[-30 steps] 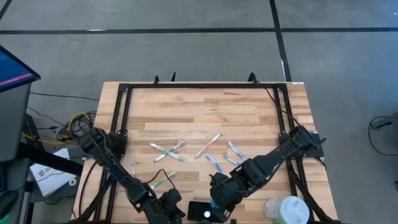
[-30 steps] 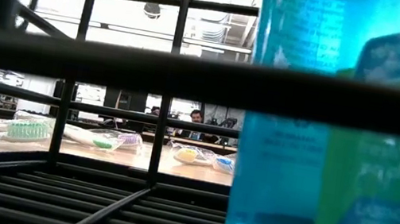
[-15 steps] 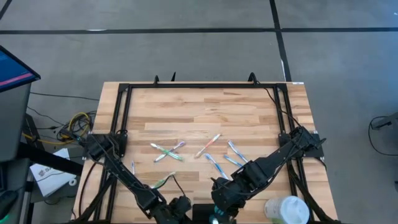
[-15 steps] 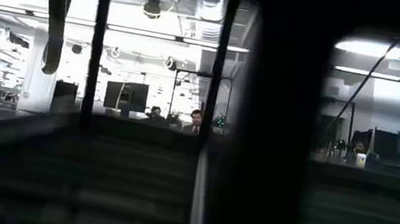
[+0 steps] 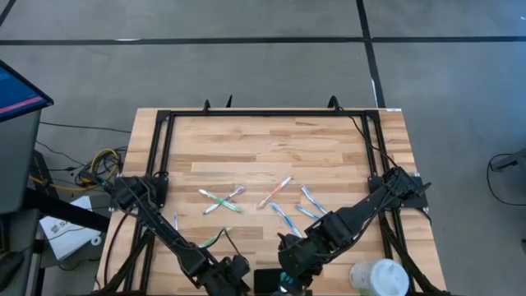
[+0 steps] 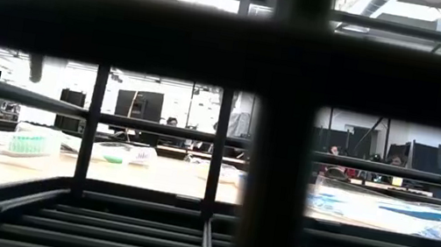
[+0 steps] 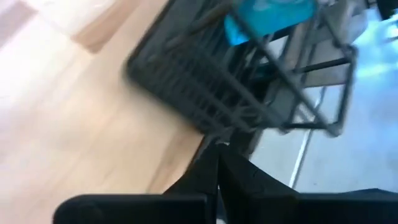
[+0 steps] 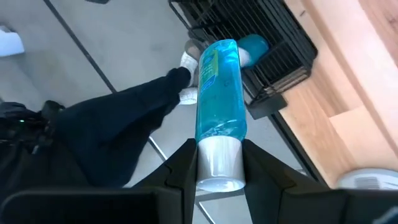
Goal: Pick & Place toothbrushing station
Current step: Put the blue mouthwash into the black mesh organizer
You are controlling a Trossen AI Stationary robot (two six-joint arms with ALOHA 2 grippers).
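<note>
The toothbrushing station (image 5: pixel 265 280) is a low black wire rack at the table's near edge, and its bars (image 6: pixel 278 150) fill the low view. My right gripper (image 8: pixel 219 168) stands above it, shut on a blue bottle (image 8: pixel 219 93) with a white cap. In the left wrist view the bottle (image 7: pixel 267 15) shows behind the rack's wires (image 7: pixel 205 81). My left gripper (image 7: pixel 217 152) is shut, with its tips at the rack's left lower edge. In the high view it (image 5: pixel 238 271) sits just left of the rack. My left gripper has its shut fingertips against the station's lower rim (image 7: pixel 219 138), coming slanting down from the table's left. Whether they pinch a wire or only press on it cannot be told. My right gripper pinches the bottle's white cap (image 8: pixel 219 158) between its two fingers, slanting down from above. The bottle reaches out beyond the fingers with its bottom end (image 8: pixel 224 50) toward the rack.
Several toothbrushes (image 5: pixel 246 201) lie scattered on the wooden table's middle. A white round cup (image 5: pixel 380 278) stands at the near right corner. A person's dark trouser leg and white shoe (image 8: pixel 186 62) show on the floor just off the near edge.
My left gripper has barely moved and stayed shut. The station's bars have shifted across the low view. The blue bottle that filled that view's right side no longer shows there.
</note>
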